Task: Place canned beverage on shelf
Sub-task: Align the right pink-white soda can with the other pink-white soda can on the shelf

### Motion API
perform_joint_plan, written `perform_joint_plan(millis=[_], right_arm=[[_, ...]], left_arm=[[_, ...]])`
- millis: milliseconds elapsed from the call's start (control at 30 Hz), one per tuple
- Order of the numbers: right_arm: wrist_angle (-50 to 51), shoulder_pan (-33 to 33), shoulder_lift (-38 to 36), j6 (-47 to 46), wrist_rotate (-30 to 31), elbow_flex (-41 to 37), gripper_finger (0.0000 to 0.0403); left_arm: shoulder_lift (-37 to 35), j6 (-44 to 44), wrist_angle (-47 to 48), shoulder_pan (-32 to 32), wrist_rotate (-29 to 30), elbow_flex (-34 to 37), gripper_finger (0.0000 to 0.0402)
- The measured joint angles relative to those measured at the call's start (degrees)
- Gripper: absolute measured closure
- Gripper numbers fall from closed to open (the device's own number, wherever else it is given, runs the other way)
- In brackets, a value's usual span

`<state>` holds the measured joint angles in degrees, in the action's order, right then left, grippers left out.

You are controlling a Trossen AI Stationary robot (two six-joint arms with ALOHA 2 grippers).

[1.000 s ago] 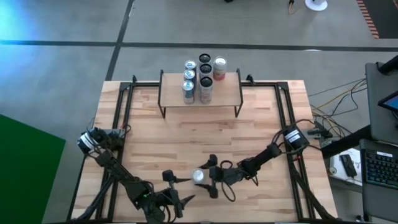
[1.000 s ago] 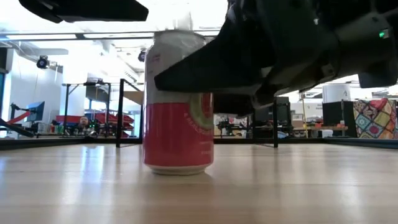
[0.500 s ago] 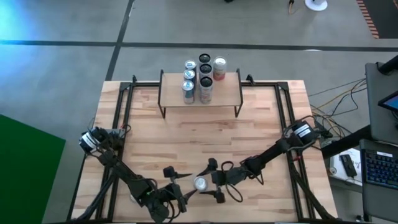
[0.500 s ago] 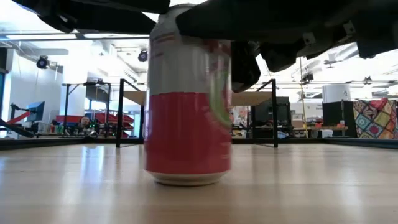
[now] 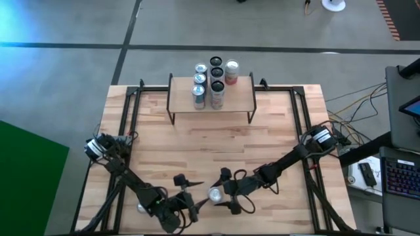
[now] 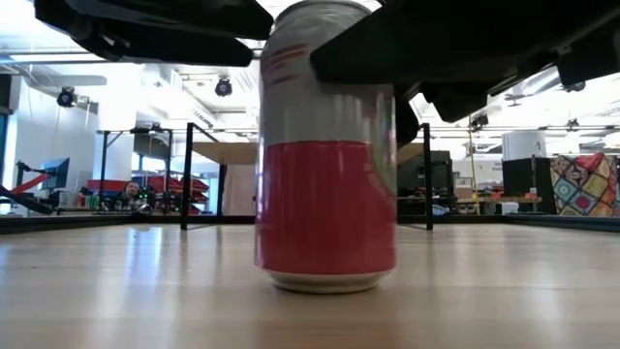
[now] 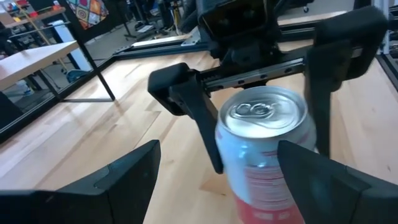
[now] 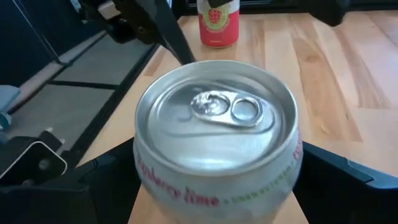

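From above, seven cans already stand on the shelf (image 5: 211,98), while the raspberry lime can (image 5: 214,194) stands well short of it near the table's front edge, so lifting and placing remain. The right gripper (image 5: 225,192) brackets that can; the left gripper (image 5: 186,195) waits open just beside. At table height, the can (image 6: 326,155) stands upright on the wood. The left wrist view shows the right gripper's fingers (image 7: 193,109) on either side of the can. The right wrist view shows them apart, flanking it, seemingly not clamped.
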<state>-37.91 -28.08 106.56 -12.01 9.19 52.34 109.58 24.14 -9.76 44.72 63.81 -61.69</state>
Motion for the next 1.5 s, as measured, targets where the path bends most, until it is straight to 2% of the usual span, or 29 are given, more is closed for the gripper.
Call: perform_joint_plan(millis=[233,367,600,933,1033,1100,1200,1400,1500], right_arm=[[-0.68,-0.16,0.0,-3.25,-0.64,0.0,0.0058],[-0.1,-0.05,-0.68,-1.45,-0.63,0.0,0.0051],[5.28,0.33,-5.99,2.6,-0.41,0.02,0.0048],[24.87,0.35,-17.47,6.78,-0.6,-0.04,0.005],[32.63,0.35,-21.14,5.65,1.17,-0.23,0.0055],[34.72,0.35,-22.26,4.21,4.62,-1.81,0.0061],[29.36,0.44,-21.96,0.78,6.54,-6.25,0.0071],[11.43,0.35,-17.12,-4.04,7.63,-12.86,0.0075],[7.0,0.35,-13.57,-4.5,9.6,-13.14,0.0075]], left_arm=[[0.04,-0.02,0.25,-0.99,0.39,0.0,0.0094],[0.04,0.0,0.26,-1.01,0.37,0.0,0.0094],[-0.06,-0.02,1.44,-0.83,0.37,0.02,0.0094],[-0.95,0.17,2.33,0.47,1.93,0.02,0.0094],[-0.96,0.54,2.25,0.44,-0.11,0.02,0.0094],[-0.98,1.02,2.25,0.29,-2.62,-0.11,0.0094],[-0.87,1.46,2.16,0.01,-6.36,-0.11,0.0094],[0.0,1.62,1.84,-0.01,-6.91,-0.14,0.0094],[0.0,1.68,0.75,-0.27,-7.02,-0.22,0.0094]])
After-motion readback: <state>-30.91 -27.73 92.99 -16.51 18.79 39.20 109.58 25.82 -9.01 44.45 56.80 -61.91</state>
